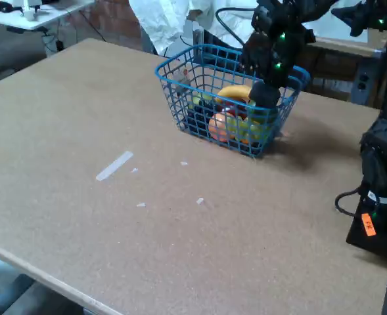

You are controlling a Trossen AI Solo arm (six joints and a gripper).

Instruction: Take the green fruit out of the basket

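The blue wire-mesh basket (169,73) stands at the back of the brown table, a little right of the middle in the fixed view. Inside it lie a yellow banana (236,92), an orange-pink fruit (220,126), something red and a yellow-green piece. A greenish fruit (202,100) shows through the mesh in the left part; whether it is the green fruit is too small to tell. The black arm comes down from the upper right, and its gripper (265,96) dips inside the basket's right end, just right of the banana. Its fingers are a dark blur.
A strip of pale tape (114,165) and a few white scraps lie on the table (81,118) in front of the basket. The arm's black base (379,197) with an orange tag and a cable sits at the right edge. White sheeting hangs behind the table.
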